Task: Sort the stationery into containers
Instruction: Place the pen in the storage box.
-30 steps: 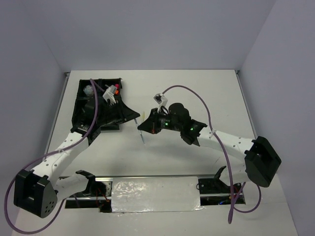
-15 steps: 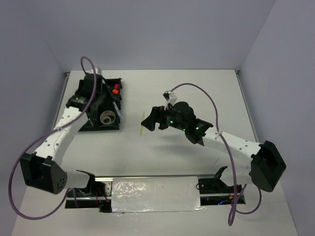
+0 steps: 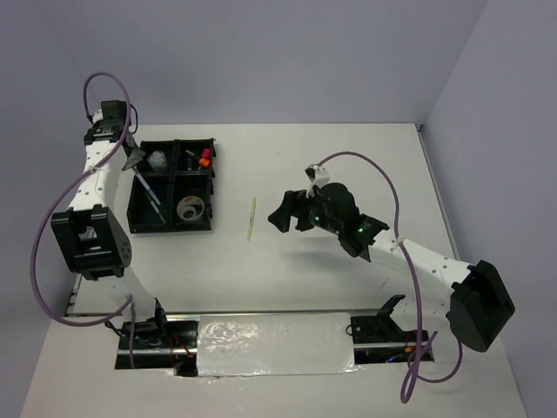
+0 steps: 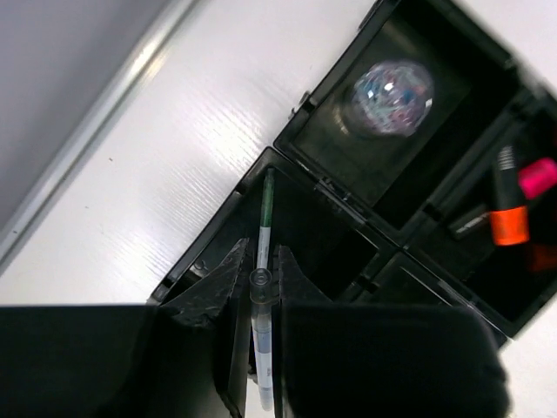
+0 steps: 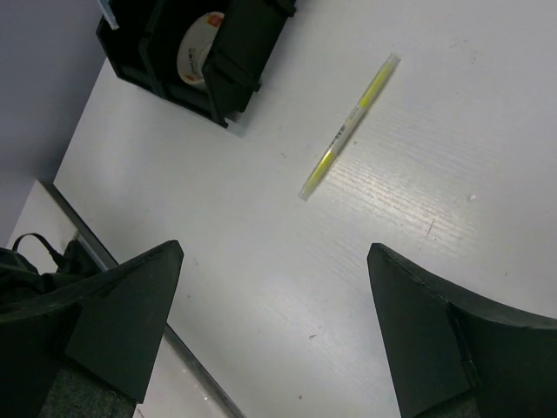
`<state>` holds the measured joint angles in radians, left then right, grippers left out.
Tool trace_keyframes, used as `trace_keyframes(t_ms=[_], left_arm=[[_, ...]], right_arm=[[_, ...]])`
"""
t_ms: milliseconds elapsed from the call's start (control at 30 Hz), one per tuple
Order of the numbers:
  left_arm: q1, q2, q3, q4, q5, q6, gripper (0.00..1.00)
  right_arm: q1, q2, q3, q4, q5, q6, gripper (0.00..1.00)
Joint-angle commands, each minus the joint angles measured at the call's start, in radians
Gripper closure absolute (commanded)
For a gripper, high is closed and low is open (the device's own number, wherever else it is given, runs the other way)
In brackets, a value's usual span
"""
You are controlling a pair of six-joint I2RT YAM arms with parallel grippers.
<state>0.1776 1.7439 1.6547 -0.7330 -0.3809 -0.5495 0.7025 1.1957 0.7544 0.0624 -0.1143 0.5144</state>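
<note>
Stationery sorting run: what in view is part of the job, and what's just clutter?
Job: tray, clear bluish pen in left pincer, yellow pen on table, tape roll, orange-capped highlighter.
Lying about: purple cable, foil sheet at near edge.

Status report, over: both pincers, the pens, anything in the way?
Left pincer shut on thin clear bluish pen, over black four-compartment plastic tray. Right pincer open, empty, above white table. Thin yellow pen lies loose on table, unsorted. Nothing blocks it.

Left arm reaches up along the far-left side with the wrist at the top. Its hand angles down, fingers pinched nearly together on a thin pen. Right arm stretches low toward centre; its hand is spread wide and holds nothing.
</note>
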Motion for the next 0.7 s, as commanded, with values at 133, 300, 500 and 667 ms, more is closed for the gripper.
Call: trace_keyframes(t_ms=[133, 300, 500, 667], left_arm=[[0.030, 0.066, -0.081, 0.076, 0.024, -0.029, 0.96], [0.039, 0.045, -0.114, 0.116, 0.014, -0.043, 0.81], [0.045, 0.023, -0.151, 0.121, 0.079, -0.061, 0.16], [0.042, -0.030, -0.141, 0.078, 0.134, -0.047, 0.01]], right_arm=[[-0.009, 0.048, 0.002, 0.030, -0.074, -0.024, 0.06], [-0.006, 0.064, 0.011, 0.053, -0.108, -0.005, 0.06], [-0.006, 0.100, 0.040, 0.047, -0.113, 0.001, 0.06], [0.015, 0.237, 0.221, -0.106, 0.005, -0.013, 0.06]])
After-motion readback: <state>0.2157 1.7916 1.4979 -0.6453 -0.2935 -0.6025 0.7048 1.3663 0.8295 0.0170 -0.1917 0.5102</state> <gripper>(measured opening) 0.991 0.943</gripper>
